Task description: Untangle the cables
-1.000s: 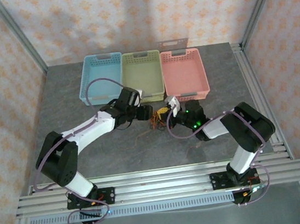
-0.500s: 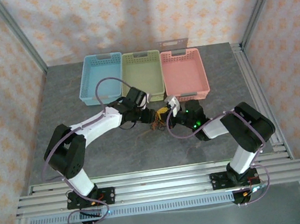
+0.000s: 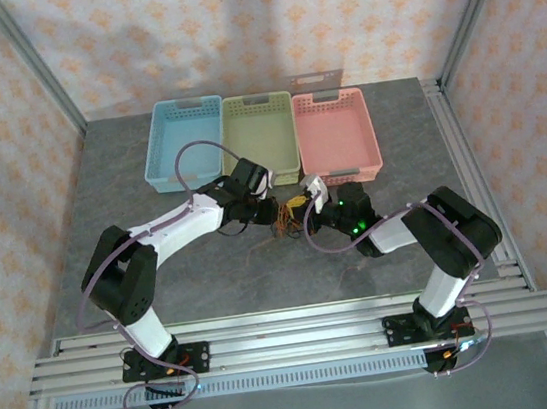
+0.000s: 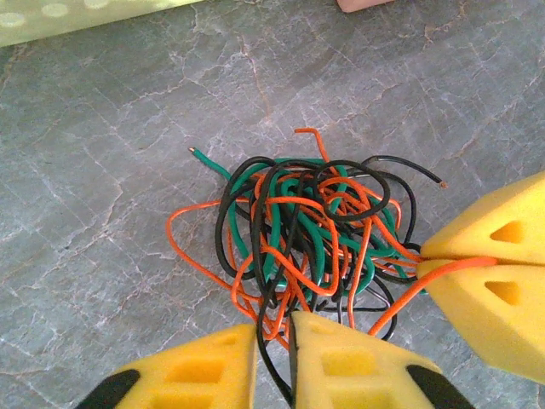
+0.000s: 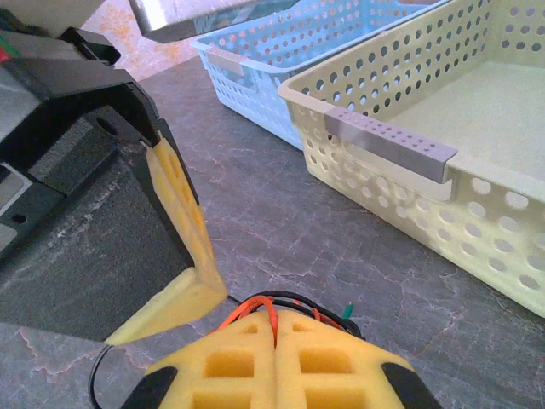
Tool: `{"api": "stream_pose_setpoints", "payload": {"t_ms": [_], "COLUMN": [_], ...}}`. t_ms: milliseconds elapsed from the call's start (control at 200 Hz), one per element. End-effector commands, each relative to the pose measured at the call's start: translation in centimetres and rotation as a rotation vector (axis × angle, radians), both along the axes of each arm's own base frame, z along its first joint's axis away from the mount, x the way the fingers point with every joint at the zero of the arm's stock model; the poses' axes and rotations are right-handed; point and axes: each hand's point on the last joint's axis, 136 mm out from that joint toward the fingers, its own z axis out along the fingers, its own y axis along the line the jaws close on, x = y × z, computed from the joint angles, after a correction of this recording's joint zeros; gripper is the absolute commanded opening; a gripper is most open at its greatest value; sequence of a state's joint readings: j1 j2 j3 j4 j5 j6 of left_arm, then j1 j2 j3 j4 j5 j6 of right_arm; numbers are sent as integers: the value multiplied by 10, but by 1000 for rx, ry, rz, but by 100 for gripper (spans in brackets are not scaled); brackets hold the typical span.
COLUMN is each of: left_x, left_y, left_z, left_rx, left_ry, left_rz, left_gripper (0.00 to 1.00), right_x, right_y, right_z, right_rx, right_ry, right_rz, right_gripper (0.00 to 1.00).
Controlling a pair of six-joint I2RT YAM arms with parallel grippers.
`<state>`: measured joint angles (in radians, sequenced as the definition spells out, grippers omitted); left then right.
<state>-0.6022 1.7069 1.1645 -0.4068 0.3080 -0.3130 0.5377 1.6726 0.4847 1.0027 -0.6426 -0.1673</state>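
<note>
The cables [image 4: 311, 226] lie as one knotted bundle of orange, black and green wires on the grey table; from above the cables [image 3: 286, 223] sit between the two arms. My left gripper [image 4: 274, 331] reaches the bundle's near edge, its yellow pads almost together with black and orange strands pinched between them. My right gripper [image 5: 277, 319] is shut on an orange strand at the bundle's other side, and its pads [image 4: 498, 294] show in the left wrist view. From above, the left gripper [image 3: 272, 212] and right gripper [image 3: 306, 209] face each other across the tangle.
Three baskets stand in a row behind the tangle: blue [image 3: 184, 141], pale green [image 3: 259, 134] and pink [image 3: 337, 134]. The green basket's handled wall [image 5: 400, 162] is close to the right gripper. A left finger [image 5: 183, 213] stands just beside the right pads.
The left arm has moved slightly at the tangle and its fingers have closed on some strands. The right arm has stayed still, shut on its strand.
</note>
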Motion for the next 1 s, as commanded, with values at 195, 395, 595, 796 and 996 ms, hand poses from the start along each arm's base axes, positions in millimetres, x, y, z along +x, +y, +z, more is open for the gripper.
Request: {"api": "stream_pose_setpoints", "payload": {"t_ms": [195,395,595,796,996], "left_x": [5,16,24,23,18], "left_y": [5,34,73,107,139], "left_z": [7,21,40,59,76], "left_rx": [24,48,27,49,81], "left_ry": [-28,-114,-197,-295,-385], "left_rz": [24,144,296,423,544], "left_gripper": [0,0,0,0,0], "right_x": [10,20,35,47,56], "right_y": [-1,-14,-40,-73,-116], "right_z": [13,14,21,27,33], "right_rx": [28,14,-9,-26,-49], "right_ry": [-34,-57,-106,-150,-188], "right_rz": [-37,-138,-313,-511,-754], "right_gripper": [0,0,0,0,0]}}
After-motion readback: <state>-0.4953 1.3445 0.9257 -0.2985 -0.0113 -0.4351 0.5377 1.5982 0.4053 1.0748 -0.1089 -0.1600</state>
